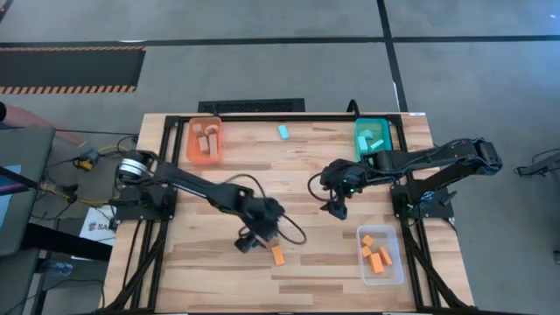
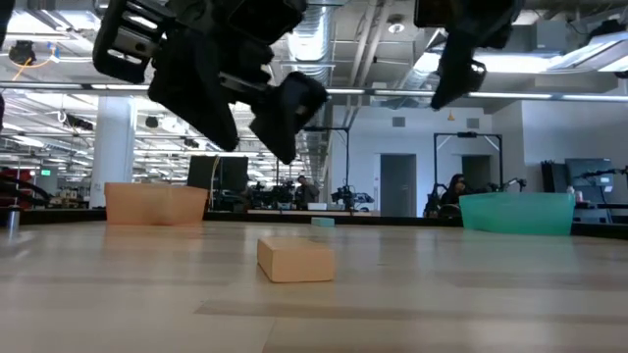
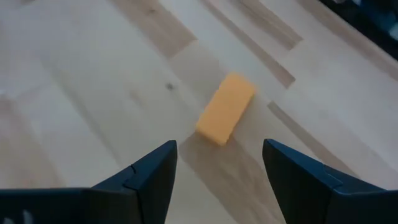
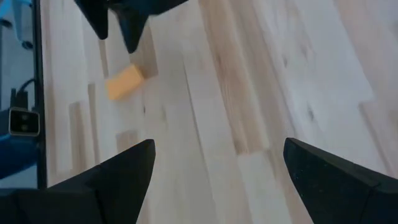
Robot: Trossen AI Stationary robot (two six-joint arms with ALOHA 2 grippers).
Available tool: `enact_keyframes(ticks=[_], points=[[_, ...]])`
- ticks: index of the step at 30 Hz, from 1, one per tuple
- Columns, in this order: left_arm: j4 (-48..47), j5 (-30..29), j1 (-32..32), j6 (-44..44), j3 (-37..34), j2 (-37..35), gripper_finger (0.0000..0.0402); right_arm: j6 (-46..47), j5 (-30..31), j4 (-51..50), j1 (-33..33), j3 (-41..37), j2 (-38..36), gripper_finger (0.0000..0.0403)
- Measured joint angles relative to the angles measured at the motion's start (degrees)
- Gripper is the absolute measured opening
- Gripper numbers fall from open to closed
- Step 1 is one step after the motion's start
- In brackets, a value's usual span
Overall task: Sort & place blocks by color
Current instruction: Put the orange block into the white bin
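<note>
A lone orange block (image 1: 278,255) lies flat on the table near its near edge; it also shows in the low view (image 2: 295,261), the left wrist view (image 3: 226,108) and the right wrist view (image 4: 124,83). My left gripper (image 1: 249,241) hovers open just left of and above that block, empty (image 3: 219,163). My right gripper (image 1: 338,208) hangs open and empty over the table's middle (image 4: 217,163). A light blue block (image 1: 283,132) rests on the table near the far edge. Pale wood blocks sit in the orange tray (image 1: 205,141), light blue ones in the teal tray (image 1: 374,138), orange ones in the clear tray (image 1: 380,254).
The three trays stand at the far left, far right and near right of the table. A black frame (image 1: 157,175) runs along the table's sides. Bare wood lies between the two arms and along the near edge.
</note>
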Motion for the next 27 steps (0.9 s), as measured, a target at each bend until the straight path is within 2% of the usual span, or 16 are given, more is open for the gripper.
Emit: enact_keyframes(ticks=[6, 13, 17, 24, 27], points=[[-6.35, 0.08, -2.05, 5.24, 9.88, 8.82, 0.0226, -0.33, -2.30, -5.05, 0.01, 0.00, 0.00, 0.0378], [-10.39, 1.06, -3.74, 7.70, 16.76, 15.96, 0.0226, -4.56, -2.33, -8.64, 0.01, 0.00, 0.00, 0.0378], [-11.81, 1.00, -4.39, 9.79, 18.09, 19.27, 0.0226, -5.60, -2.33, -9.62, 0.01, 0.00, 0.00, 0.0378], [-12.56, -3.29, -4.90, 13.17, 18.41, 20.74, 0.0224, 3.45, -2.31, -10.00, 2.32, 0.00, 0.00, 0.0378], [-12.28, -3.99, -5.10, 13.08, 18.30, 20.39, 0.0207, 5.44, -2.29, -9.99, 4.20, 0.00, 0.00, 0.0378]])
